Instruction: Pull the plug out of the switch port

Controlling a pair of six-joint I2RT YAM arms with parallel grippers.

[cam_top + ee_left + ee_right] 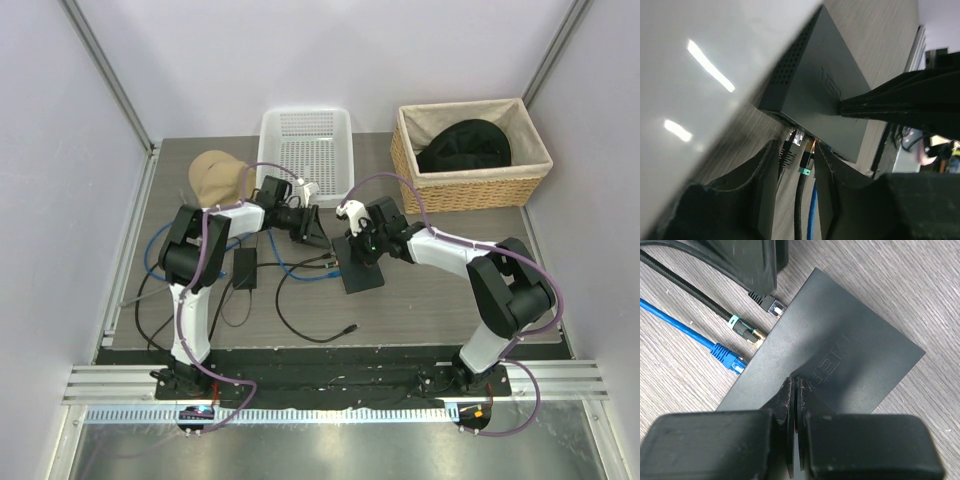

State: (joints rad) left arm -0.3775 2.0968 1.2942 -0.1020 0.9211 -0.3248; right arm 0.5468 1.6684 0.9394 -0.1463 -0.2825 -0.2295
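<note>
My right tool (795,390), pinched closed, presses on top of the switch (855,350). My left tool (796,150) stands parted at the switch's socket edge, fingers (760,190) either side of the black plug (786,151) there.

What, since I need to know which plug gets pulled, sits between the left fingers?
In the left wrist view, the left fingers flank a black plug and a teal-banded plug at the switch; a blue cable runs between them too.

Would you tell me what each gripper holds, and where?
Nothing gripped: left gripper stands open astride the plugs; right gripper, shut, presses the switch top.
</note>
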